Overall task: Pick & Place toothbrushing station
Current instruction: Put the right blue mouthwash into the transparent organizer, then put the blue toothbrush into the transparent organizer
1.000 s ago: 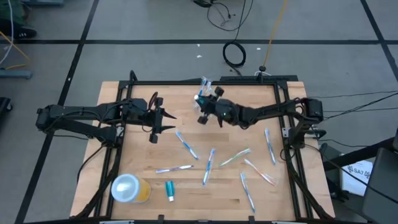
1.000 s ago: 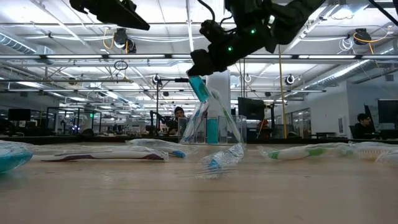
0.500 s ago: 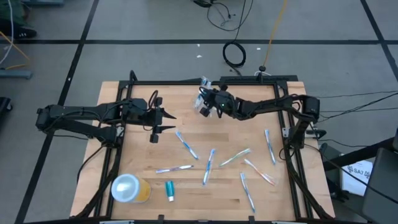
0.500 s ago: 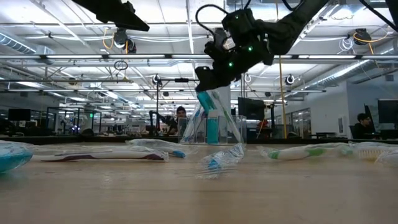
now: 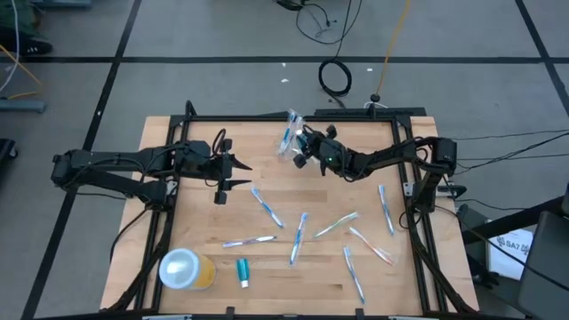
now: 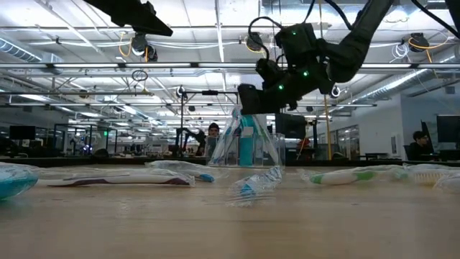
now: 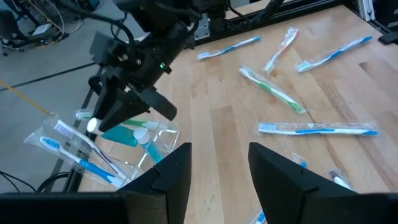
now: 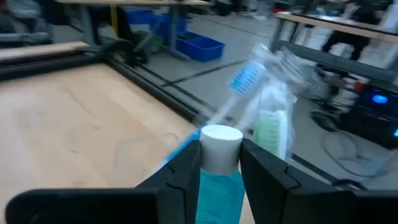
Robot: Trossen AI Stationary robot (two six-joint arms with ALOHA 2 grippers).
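Counting from overhead, I see seven wrapped toothbrushes lying loose on the counter, all on the near side of the right fingers, plus one teal tube lying flat beside the yellow cup with its white lid. The clear cup stands at the far edge of the counter, directly under the right fingers. In it I can make out at least two toothbrushes leaning outward and one more tube, though the exact count inside is hard for me to tell. My right fingers are clenched on a teal tube with a white cap, holding it between them just above the cup's rim. My left fingers are released, partly open with nothing between them, hanging above bare counter well apart from the cup.
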